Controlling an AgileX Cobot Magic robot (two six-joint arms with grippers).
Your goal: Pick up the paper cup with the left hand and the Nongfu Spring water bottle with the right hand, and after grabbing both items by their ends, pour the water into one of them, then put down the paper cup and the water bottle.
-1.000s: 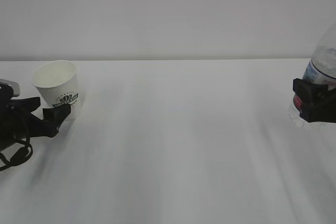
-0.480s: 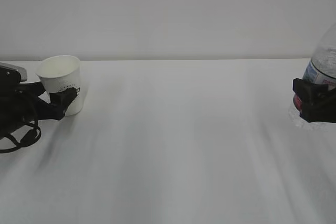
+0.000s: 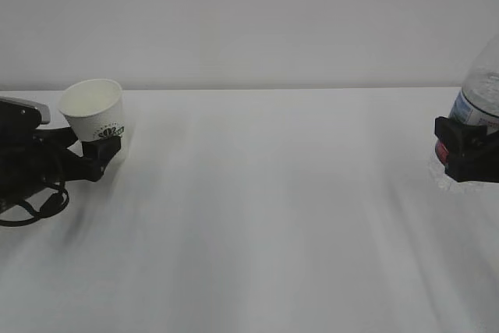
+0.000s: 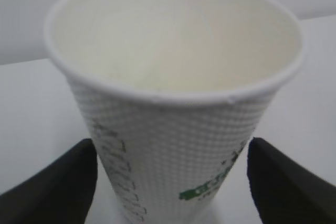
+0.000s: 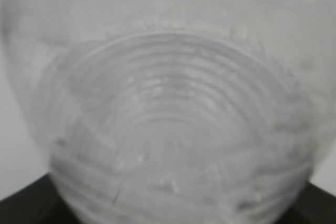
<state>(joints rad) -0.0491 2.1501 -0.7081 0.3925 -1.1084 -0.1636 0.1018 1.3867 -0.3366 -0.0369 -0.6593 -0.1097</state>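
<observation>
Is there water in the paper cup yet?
No, the left wrist view looks straight into the paper cup, and its inside is dry and empty.

paper cup (image 3: 95, 113): white, dimpled wall, dk green logo | water bottle (image 3: 477, 107): clear, ribbed, red+white label | left pincer (image 3: 87, 154): blk | right pincer (image 3: 465, 154): blk | desk (image 3: 265, 216): white
</observation>
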